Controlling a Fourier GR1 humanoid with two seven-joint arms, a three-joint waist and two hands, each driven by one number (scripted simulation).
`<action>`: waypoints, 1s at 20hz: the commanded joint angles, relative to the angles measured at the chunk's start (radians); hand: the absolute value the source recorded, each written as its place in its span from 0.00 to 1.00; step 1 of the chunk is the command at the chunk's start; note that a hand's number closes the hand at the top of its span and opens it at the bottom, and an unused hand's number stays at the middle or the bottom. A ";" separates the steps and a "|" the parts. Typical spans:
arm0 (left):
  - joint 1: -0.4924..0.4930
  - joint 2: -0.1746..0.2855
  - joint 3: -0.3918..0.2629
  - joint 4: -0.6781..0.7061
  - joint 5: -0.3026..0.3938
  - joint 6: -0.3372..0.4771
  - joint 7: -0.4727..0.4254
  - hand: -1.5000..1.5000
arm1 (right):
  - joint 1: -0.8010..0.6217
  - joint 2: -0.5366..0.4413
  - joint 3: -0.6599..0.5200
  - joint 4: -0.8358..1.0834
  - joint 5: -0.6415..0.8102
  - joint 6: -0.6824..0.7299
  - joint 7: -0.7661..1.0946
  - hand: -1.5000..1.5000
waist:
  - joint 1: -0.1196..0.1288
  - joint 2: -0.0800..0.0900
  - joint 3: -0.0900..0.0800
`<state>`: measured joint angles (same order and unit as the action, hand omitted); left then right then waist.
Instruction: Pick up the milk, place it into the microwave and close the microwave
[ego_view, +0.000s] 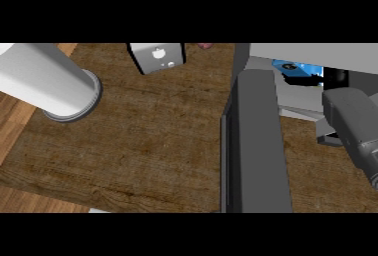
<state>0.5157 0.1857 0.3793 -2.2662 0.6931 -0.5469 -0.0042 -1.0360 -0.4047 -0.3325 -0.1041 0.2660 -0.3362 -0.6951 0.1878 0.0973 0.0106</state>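
The blue milk carton (294, 69) sits inside the microwave (310, 51), the right hand (337, 76) just beside it, its hold impossible to tell, so it should back straight out before swinging the open door (255, 150) shut.

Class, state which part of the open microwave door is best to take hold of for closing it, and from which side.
The door stands open, edge-on, hinged at its far end by the microwave. Take its near free end, coming from the left side; that likely gives most leverage.
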 joint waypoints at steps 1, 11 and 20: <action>-0.029 0.016 0.012 0.005 -0.003 0.003 -0.002 0.00 | -0.005 -0.016 -0.003 0.004 0.001 0.000 0.003 1.00 | 0.006 0.009 0.002; -0.055 0.039 0.021 0.014 -0.033 0.011 0.011 0.00 | -0.015 -0.041 -0.008 0.009 0.002 0.008 0.001 1.00 | 0.012 0.018 0.003; -0.073 0.053 0.016 0.049 -0.048 0.010 0.025 0.00 | -0.081 0.025 -0.041 -0.010 -0.036 0.097 -0.021 0.00 | 0.027 0.006 0.003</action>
<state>0.4531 0.2322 0.4002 -2.2321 0.6514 -0.5373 0.0130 -1.0850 -0.4189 -0.3579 -0.1025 0.2508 -0.3174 -0.6901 0.2141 0.1099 0.0133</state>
